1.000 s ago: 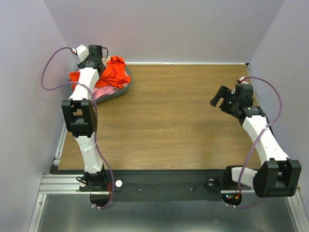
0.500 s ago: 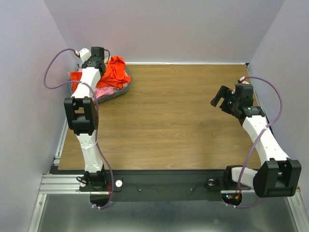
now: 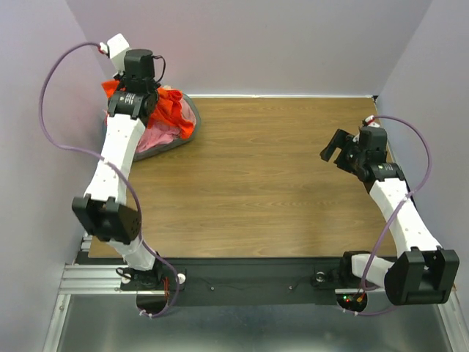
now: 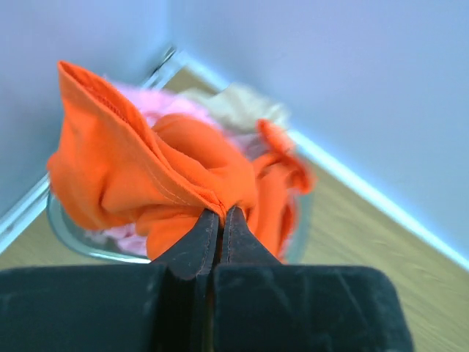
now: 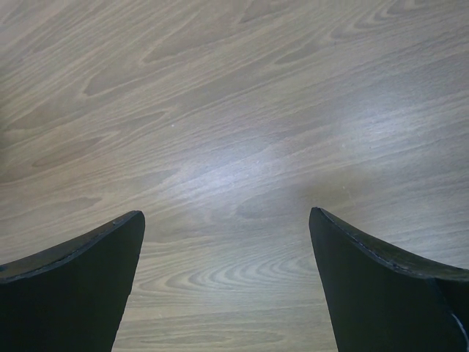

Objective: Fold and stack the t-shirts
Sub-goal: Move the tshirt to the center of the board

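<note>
At the far left corner, the left gripper [image 4: 220,214] clamps the orange-red t-shirt [image 4: 139,169] above the basket [image 4: 69,233], presumably for folding; the right gripper [image 5: 226,213] hovers open-jawed.

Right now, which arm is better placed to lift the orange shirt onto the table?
Left: left pincer shut on the orange shirt over the basket; right pincer hangs open across the table.

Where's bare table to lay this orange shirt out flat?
The table is bare wood from the basket across to the right gripper, and down to the arm bases. Crowded only at the far-left corner: basket, pink shirt, and the left gripper pinching the orange shirt.
</note>
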Available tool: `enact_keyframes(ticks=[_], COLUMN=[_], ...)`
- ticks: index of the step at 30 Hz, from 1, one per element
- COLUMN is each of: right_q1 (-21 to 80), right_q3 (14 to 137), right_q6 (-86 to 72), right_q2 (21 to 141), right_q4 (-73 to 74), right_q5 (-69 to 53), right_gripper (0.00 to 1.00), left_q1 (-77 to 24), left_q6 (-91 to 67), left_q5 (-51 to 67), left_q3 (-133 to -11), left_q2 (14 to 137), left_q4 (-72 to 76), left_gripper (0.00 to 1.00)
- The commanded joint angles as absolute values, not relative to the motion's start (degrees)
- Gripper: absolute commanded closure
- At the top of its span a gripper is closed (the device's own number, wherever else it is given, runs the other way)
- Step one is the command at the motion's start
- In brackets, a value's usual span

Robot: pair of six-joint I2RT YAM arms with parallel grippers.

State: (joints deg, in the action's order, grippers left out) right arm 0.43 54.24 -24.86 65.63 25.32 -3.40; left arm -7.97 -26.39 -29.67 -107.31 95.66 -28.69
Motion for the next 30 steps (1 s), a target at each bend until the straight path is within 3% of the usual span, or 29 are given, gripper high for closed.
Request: enact_keyframes(ticks=[1,6,15,20,23,24,26,27,28,30], right_q1=[0.3,0.3,0.3,0.3,0.3,0.3,0.3,0.3,0.3,0.3], right_q3=[55.2,54.5,52.8,51.7,51.7,51.9,52.6,53.4,54.0,54.8], right_q6=[-24.4,-24.3,-28.0,-29.4,-29.7,-29.7,-29.4,-29.5,-29.5,-29.2], right_q2=[61.8,58.5,54.1,46.9,42.6,41.5,41.2,41.7,42.2,43.5], right_q4=[23.1,23.1,23.5,24.5,26.6,27.2,29.4,30.4,31.7,33.0], right_q5=[-2.8,-2.5,3.7,13.3,18.2,19.2,20.2,19.5,18.6,15.0], right_gripper=[0.00,0.00,0.01,0.00,0.00,0.00,0.00,0.00,0.00,0.00], left_q1=[-14.6,-20.6,-40.2,-44.7,-44.7,-44.6,-42.6,-41.2,-39.8,-35.5], left_q6=[-18.6,-16.2,-10.5,-11.6,-14.7,-17.7,-22.0,-24.3,-29.3,-33.3], left_q5=[-35.0,-22.5,-2.8,-8.4,-20.4,-27.6,-31.4,-30.7,-29.2,-24.5], left_q3=[-112.1,-118.0,-123.7,-121.2,-111.7,-103.4,-94.2,-86.0,-82.2,-74.5], left_q2=[88.2,86.6,87.4,88.7,86.1,84.8,81.0,79.9,78.2,77.5], left_q4=[-20.3,-17.2,-6.7,-5.2,-5.2,-5.0,-4.5,-4.7,-5.4,-7.5], left_gripper=[1.00,1.00,1.00,1.00,1.00,0.98,0.59,0.14,0.01,0.02])
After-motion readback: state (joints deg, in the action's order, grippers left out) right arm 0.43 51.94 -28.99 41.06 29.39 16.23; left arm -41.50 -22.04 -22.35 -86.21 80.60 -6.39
